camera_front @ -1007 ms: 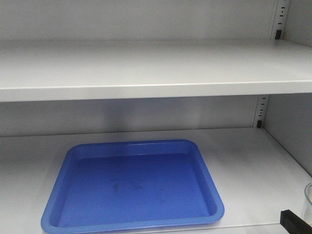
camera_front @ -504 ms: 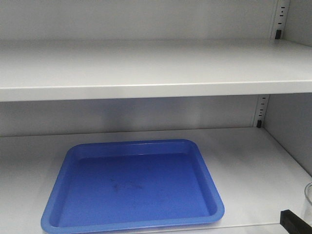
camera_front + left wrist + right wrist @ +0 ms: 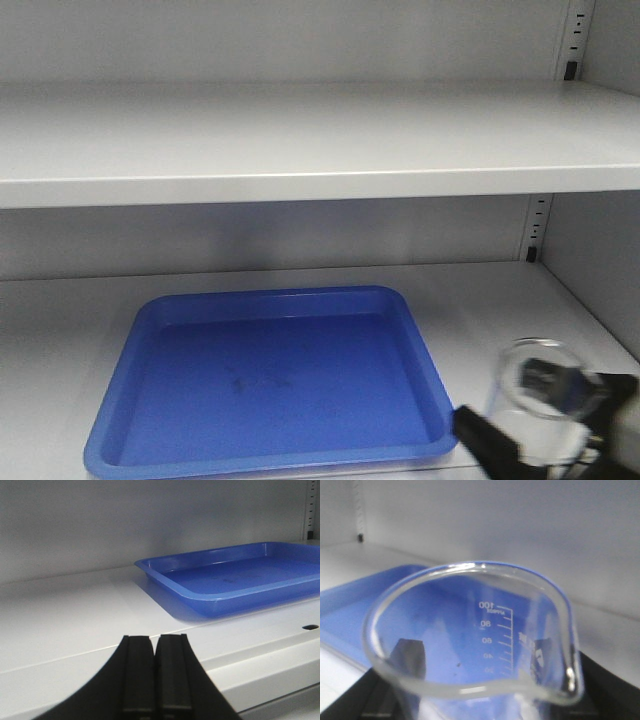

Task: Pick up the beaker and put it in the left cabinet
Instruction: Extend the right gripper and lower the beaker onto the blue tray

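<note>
Beaker [image 3: 535, 400]: clear glass, upright, clamped between the dark fingers [image 3: 485, 440] of the right gripper [image 3: 545, 435]; held at the front right of the lower shelf [image 3: 490, 300], just right of the blue tray [image 3: 270, 380].
Right gripper: closed on the beaker; finger pads are seen through the glass on either side in the right wrist view.
Right wrist view only: the beaker [image 3: 470, 650] rim with pour spout and white graduation marks reading up to 100; nothing is seen inside it. The tray [image 3: 350, 615] lies behind it.
Left gripper [image 3: 155, 680]: jaws pressed together, nothing between them; shown in the left wrist view alone, low at the shelf's front lip.
Left wrist view only: a small hole [image 3: 310, 627] in the shelf lip; the tray [image 3: 240, 577] sits to the right, apart from the gripper.
Tray: shallow, raised rim, empty apart from faint dark smudges on its floor.
Left cabinet [image 3: 590, 240]: light grey, slotted strip [image 3: 538, 225] in the back right corner; upper shelf [image 3: 300, 150] bare.
Open room: bare shelf is seen between tray and right wall, and left of the tray.
</note>
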`<state>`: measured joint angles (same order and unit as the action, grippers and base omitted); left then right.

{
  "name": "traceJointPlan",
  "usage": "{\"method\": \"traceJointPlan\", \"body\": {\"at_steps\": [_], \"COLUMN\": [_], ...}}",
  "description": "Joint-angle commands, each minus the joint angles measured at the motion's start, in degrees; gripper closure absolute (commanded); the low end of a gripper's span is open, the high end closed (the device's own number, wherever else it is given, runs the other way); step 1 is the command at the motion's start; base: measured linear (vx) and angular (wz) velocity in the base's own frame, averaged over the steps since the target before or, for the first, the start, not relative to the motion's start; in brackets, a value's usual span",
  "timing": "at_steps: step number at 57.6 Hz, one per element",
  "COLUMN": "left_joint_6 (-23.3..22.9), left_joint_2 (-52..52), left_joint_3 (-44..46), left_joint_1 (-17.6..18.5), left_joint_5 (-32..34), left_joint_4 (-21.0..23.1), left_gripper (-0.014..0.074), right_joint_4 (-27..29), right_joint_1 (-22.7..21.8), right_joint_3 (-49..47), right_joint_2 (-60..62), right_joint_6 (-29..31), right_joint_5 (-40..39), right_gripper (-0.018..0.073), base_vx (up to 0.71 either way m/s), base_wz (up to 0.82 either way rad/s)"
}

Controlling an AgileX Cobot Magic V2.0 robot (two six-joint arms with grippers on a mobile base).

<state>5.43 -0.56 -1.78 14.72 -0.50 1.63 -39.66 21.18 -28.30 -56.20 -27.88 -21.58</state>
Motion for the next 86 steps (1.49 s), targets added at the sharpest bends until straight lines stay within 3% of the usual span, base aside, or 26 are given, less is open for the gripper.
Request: {"method": "traceJointPlan", "body": {"at_steps": [1,10,25,45,57,76,86], "left_joint_6": [-0.19,-0.19,-0.19,-0.19,-0.19,-0.19,-0.19], "left_joint_2": [-1.03,-1.03,-1.03,-1.03,-1.03,-1.03,-1.03], "left_joint_3": [-0.94,-0.94,-0.94,-0.94,-0.94,-0.94,-0.94], "left_joint_1": [0.22,0.22,0.22,0.22,0.22,0.22,0.22], "left_joint_5": [4.81,4.81,4.81,4.81,4.81,4.81,4.81], "left_joint_4": [0.47,0.47,0.47,0.47,0.47,0.47,0.47], "left_gripper": [0.0595,0.0595,0.0595,0.0595,0.0595,0.0595,0.0595], "right_joint_4": [0.83,0.83,0.77,0.61,0.61,0.72,0.78], "right_joint_1": [-0.11,-0.11,0.10,0.10,0.10,0.10,0.10], "right_joint_3": [-4.72,-13.45,-29.19,-31.75,-31.75,-31.75,-31.75], "right_joint_2": [-6.69,-19.06,-36.77,-41.88,-41.88,-41.88,-41.88], "right_joint_6": [0.83,0.83,-0.29,-0.29,-0.34,-0.35,-0.30], "right_joint_5": [-9.61,-14.28,-14.30,-15.43,-15.77,-15.83,-15.83], "right_gripper": [0.0564,0.0564,0.0564,0.0508,0.0357,-0.0037,-0.0106], "base_vx": [0.00,0.00,0.00,0.00,0.00,0.00,0.00], "base_wz": [0.00,0.00,0.00,0.00,0.00,0.00,0.00]}}
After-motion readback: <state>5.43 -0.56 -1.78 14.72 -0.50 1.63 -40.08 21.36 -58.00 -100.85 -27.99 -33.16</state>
